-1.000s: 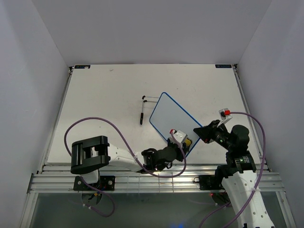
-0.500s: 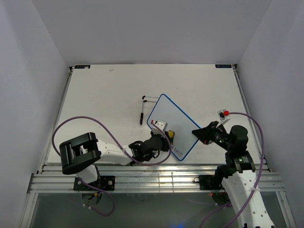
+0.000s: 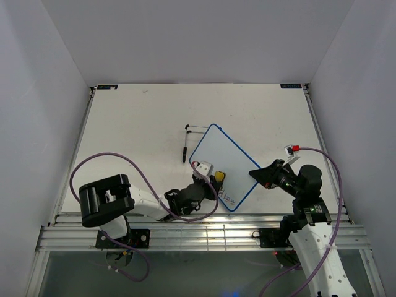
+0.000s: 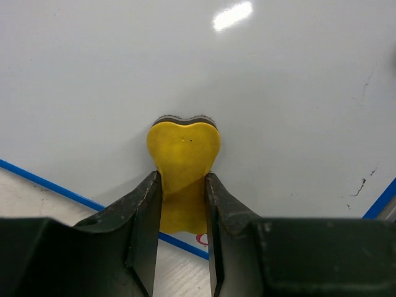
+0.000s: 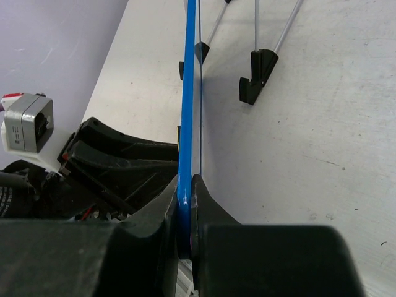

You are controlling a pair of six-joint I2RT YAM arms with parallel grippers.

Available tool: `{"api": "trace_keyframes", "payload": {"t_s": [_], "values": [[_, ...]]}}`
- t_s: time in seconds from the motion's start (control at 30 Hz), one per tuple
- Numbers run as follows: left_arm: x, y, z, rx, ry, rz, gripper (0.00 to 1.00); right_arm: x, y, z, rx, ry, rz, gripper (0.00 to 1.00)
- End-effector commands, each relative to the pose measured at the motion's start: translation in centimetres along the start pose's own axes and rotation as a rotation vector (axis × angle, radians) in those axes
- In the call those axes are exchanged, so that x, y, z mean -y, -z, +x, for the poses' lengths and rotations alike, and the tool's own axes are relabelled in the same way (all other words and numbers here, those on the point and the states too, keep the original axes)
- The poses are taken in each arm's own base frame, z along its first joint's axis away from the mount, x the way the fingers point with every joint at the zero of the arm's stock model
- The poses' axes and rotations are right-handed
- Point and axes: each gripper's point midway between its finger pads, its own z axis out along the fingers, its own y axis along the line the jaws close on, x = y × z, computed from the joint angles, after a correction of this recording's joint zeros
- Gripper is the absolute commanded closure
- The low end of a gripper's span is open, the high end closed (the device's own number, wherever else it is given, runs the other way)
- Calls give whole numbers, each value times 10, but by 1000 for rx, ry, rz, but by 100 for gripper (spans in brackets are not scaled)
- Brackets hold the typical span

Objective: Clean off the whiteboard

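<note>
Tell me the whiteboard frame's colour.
Blue. The whiteboard frame shows best in the right wrist view.

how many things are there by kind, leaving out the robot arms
white rectangular whiteboard with blue frame: 1
yellow heart-shaped eraser: 1
thin black stand feet: 2
total: 4

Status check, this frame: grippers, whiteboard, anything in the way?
Left gripper shut on yellow eraser, eraser against whiteboard. Right gripper shut on whiteboard's blue edge. Writing left by near corner. No obstruction seen.
</note>
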Motion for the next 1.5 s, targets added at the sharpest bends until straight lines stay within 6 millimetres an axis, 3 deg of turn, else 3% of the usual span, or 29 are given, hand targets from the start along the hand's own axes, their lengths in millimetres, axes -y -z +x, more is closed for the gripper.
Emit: {"api": "trace_keyframes", "payload": {"t_s": [0.0,0.13,0.27,0.4,0.5,0.77,1.1,1.3,1.33,1.47], "values": [[17,8,24,-47,-86,61,100,-55,13,0,-67,-93,-207,92],[34,17,33,-62,-90,115,100,-57,13,0,-65,-122,-215,92],[64,31,42,-72,-102,193,100,-60,13,0,-64,-144,-235,92],[77,36,47,-80,-95,221,100,-64,14,-3,-60,-156,-249,92],[64,39,43,-67,-77,181,100,-69,16,-5,-61,-150,-262,92],[-5,48,41,-54,-40,59,100,-79,20,-10,-49,-181,-289,92],[-28,52,21,3,-72,4,100,-94,28,-22,-29,-164,-300,92],[6,46,31,-41,-104,112,100,-94,28,-21,-26,-165,-303,92],[25,46,31,-38,-111,152,100,-94,28,-21,-24,-166,-306,92],[66,45,47,-70,-135,239,100,-96,29,-23,-16,-166,-309,92]]}}
